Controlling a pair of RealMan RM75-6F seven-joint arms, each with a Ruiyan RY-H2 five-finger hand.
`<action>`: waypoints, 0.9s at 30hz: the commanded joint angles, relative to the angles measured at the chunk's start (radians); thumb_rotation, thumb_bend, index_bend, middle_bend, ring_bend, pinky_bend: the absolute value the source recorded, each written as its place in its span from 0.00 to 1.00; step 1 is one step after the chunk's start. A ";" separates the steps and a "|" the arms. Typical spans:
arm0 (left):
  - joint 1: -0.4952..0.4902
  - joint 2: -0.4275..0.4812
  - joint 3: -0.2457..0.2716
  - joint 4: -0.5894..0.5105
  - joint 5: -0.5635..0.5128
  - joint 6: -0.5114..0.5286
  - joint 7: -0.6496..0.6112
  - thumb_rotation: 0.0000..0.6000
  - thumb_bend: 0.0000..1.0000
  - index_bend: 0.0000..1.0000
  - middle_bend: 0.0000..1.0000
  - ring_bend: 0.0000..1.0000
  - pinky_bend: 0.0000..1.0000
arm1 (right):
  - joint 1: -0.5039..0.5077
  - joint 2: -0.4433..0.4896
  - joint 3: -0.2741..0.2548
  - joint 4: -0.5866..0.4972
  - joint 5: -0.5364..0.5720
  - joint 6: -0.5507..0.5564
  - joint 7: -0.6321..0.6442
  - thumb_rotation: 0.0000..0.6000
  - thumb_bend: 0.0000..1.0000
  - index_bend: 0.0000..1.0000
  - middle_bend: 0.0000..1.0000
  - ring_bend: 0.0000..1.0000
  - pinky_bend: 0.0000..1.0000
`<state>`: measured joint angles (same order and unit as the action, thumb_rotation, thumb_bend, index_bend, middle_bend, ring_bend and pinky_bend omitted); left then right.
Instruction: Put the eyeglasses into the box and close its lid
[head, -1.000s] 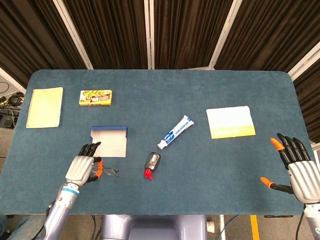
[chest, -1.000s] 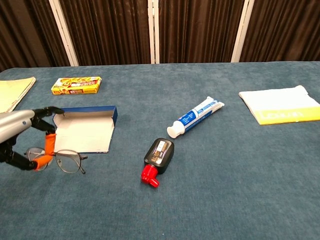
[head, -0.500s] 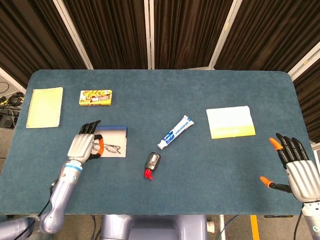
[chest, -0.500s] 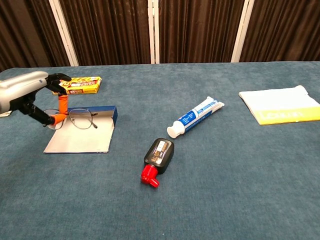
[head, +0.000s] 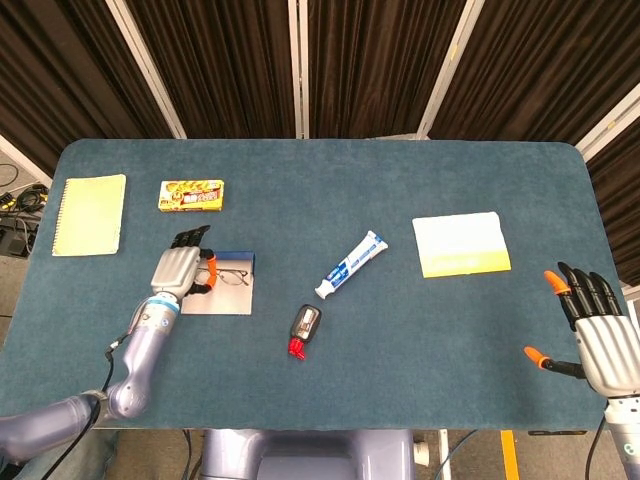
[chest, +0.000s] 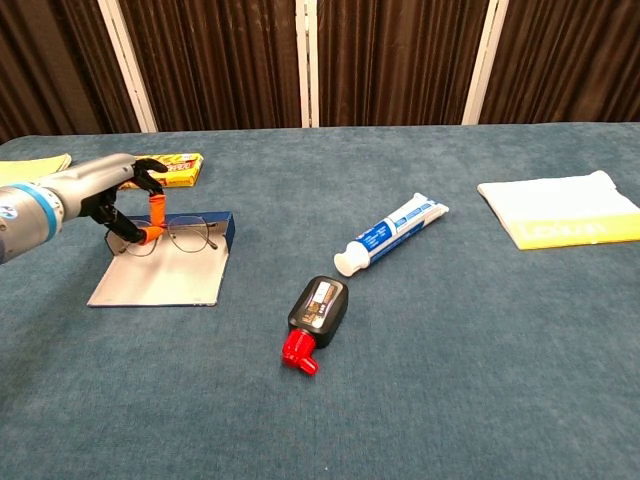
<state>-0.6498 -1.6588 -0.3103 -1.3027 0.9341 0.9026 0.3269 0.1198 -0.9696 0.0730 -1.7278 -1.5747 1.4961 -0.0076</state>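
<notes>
Blue tabletop (head: 400, 180), dark curtains (head: 380, 60) behind. Left hand (head: 180, 270) pinches eyeglasses (chest: 188, 238) over open box (chest: 165, 270); right hand (head: 598, 335) spread, holding nothing.

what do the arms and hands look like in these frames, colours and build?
Both hands have silver-grey backs and black fingers with orange tips: left hand, right hand. The left forearm is a metallic grey tube with a blue ring near the wrist. A thin black cable runs beside the left arm in the head view.
</notes>
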 joint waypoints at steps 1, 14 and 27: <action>-0.034 -0.043 0.004 0.076 0.012 -0.026 -0.027 1.00 0.46 0.64 0.00 0.00 0.00 | 0.002 -0.001 0.002 0.000 0.008 -0.006 -0.005 1.00 0.00 0.01 0.00 0.00 0.00; -0.051 -0.082 0.029 0.185 0.053 -0.031 -0.091 1.00 0.19 0.00 0.00 0.00 0.00 | 0.003 -0.004 0.009 0.005 0.035 -0.016 -0.010 1.00 0.00 0.01 0.00 0.00 0.00; -0.035 -0.059 0.063 0.164 0.181 0.046 -0.172 1.00 0.19 0.00 0.00 0.00 0.00 | 0.001 0.000 0.008 0.006 0.030 -0.013 0.005 1.00 0.00 0.01 0.00 0.00 0.00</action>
<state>-0.6802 -1.7100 -0.2502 -1.1497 1.1108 0.9472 0.1560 0.1210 -0.9693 0.0806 -1.7220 -1.5450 1.4833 -0.0031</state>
